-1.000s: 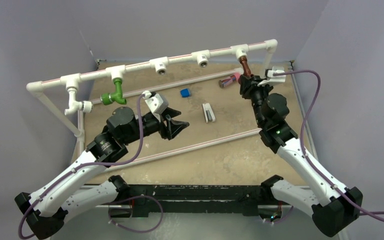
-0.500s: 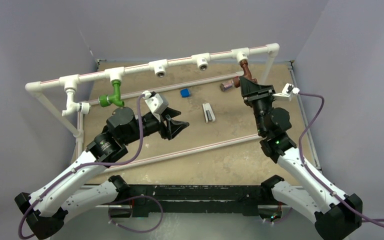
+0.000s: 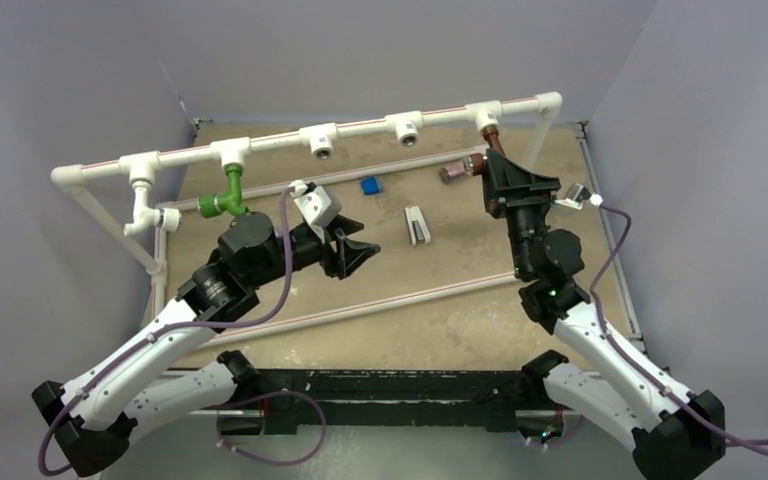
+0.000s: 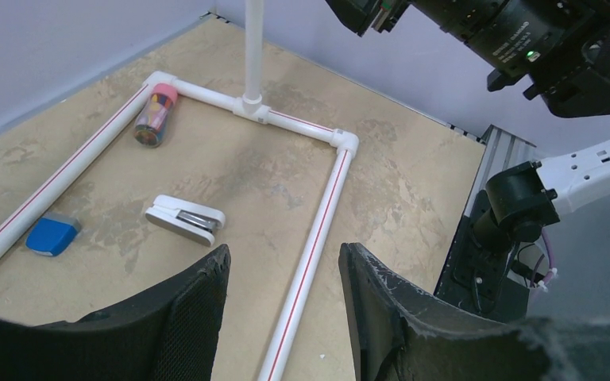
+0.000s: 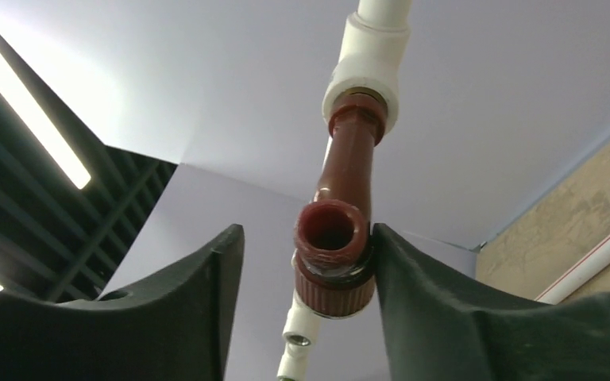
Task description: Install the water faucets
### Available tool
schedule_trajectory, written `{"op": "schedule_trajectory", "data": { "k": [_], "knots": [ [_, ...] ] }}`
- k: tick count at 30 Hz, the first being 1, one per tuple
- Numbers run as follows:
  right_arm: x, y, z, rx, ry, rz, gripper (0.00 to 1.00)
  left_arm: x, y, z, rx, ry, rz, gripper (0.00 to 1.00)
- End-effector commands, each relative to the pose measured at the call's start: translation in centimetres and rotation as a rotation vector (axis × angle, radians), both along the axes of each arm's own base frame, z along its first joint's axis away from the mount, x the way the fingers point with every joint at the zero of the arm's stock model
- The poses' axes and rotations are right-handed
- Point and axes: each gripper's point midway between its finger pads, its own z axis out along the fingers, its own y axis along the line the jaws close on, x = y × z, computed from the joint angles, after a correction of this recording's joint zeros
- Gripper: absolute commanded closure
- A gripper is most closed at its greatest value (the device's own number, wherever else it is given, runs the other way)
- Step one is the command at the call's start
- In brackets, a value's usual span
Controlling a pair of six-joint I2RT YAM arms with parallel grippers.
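The reddish-brown faucet (image 3: 491,138) hangs from the rightmost white T-fitting (image 3: 482,110) of the pipe frame. My right gripper (image 3: 497,168) reaches up around its lower end. In the right wrist view the faucet (image 5: 341,182) sits between the open jaws of my right gripper (image 5: 308,234): the right finger (image 5: 413,286) touches it and the left finger stands apart. The green faucet (image 3: 225,196) and the white faucet (image 3: 144,208) hang from fittings at the left. My left gripper (image 3: 364,250) is open and empty above the table; the left wrist view shows it too (image 4: 284,258).
Two T-fittings (image 3: 320,135) (image 3: 405,125) on the top pipe hold nothing. A pink-capped cylinder (image 3: 457,168), a blue block (image 3: 370,185) and a white stapler (image 3: 417,225) lie on the table. A floor pipe (image 3: 400,295) runs beneath my left gripper.
My right wrist has rotated about the reddish-brown faucet, its camera swinging from the far side round to the right. The left arm has barely moved.
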Motion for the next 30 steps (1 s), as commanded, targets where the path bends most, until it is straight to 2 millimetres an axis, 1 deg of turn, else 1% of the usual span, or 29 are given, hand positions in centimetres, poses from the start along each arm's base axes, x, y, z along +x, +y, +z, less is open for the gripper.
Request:
{"op": "schedule_trajectory", "data": {
  "k": [1, 2, 4, 6, 7, 8, 9, 10, 11, 12, 15, 18, 20, 22, 24, 26, 28, 30],
  "knots": [
    [-4.9, 0.0, 6.7, 0.045, -0.2, 0.093, 0.34, 0.0, 0.0, 0.7, -0.021, -0.022, 0.002, 0.48],
    [-4.7, 0.1, 5.8, -0.005, -0.161, 0.083, 0.31, 0.0, 0.0, 0.7, -0.021, -0.023, 0.004, 0.48],
    [-5.1, -0.1, 5.5, -0.102, -0.15, 0.057, 0.23, 0.0, 0.0, 0.6, -0.018, -0.02, 0.004, 0.48],
    [-5.1, -0.1, 4.2, -0.238, -0.094, 0.043, 0.19, 0.1, 0.0, 0.7, -0.017, -0.019, 0.003, 0.48],
    [-5.4, -0.1, 4.4, -0.289, -0.096, 0.038, 0.15, 0.0, 0.0, 0.7, -0.018, -0.019, 0.002, 0.48],
    [-5.5, 0.0, 3.3, -0.374, -0.061, 0.041, 0.13, 0.0, 0.0, 0.7, -0.018, -0.019, 0.003, 0.48],
    [-5.8, -0.1, 3.2, -0.452, -0.053, 0.039, 0.1, 0.1, 0.0, 0.7, -0.017, -0.02, 0.003, 0.48],
    [-5.7, -0.1, 1.9, -0.509, -0.006, 0.046, 0.09, 0.1, 0.0, 0.6, -0.016, -0.02, 0.004, 0.48],
    [-6.0, -0.3, 1.8, -0.56, 0.011, 0.045, 0.08, 0.0, 0.0, 0.7, -0.017, -0.02, 0.003, 0.48],
    [-6.1, -0.5, 1.1, -0.614, 0.03, 0.046, 0.07, 0.1, 0.0, 0.7, -0.016, -0.019, 0.004, 0.48],
    [-7.0, -0.9, 0.8, -0.746, 0.035, 0.053, 0.07, 0.1, -0.1, 0.5, -0.012, -0.016, 0.003, 0.48],
    [-7.6, -1.4, 0.7, -0.899, 0.027, 0.059, 0.07, 0.2, -0.2, 0.4, -0.008, -0.014, 0.004, 0.48],
    [-8.0, -1.4, 1.4, -0.984, 0.005, 0.069, 0.07, 0.3, -0.2, 0.3, -0.003, -0.01, 0.005, 0.48],
    [-8.4, -1.3, 2.5, -1.047, -0.047, 0.077, 0.08, 0.3, -0.2, 0.3, -0.003, -0.011, 0.006, 0.48],
    [-8.2, -1.9, 4.1, -1.13, -0.09, 0.027, 0.08, 0.3, -0.2, 0.3, -0.002, -0.01, 0.006, 0.48],
    [-8.1, -2.2, 4.7, -1.236, -0.123, 0.016, 0.08, 0.4, -0.2, 0.2, 0.0, -0.008, 0.007, 0.48],
    [-7.8, -2.7, 4.7, -1.365, -0.143, -0.002, 0.08, 0.3, -0.2, 0.2, -0.001, -0.009, 0.007, 0.49],
    [-7.9, -2.8, 4.7, -1.493, -0.207, -0.012, 0.08, 0.3, -0.1, 0.3, -0.002, -0.01, 0.008, 0.49]
  ]
}}
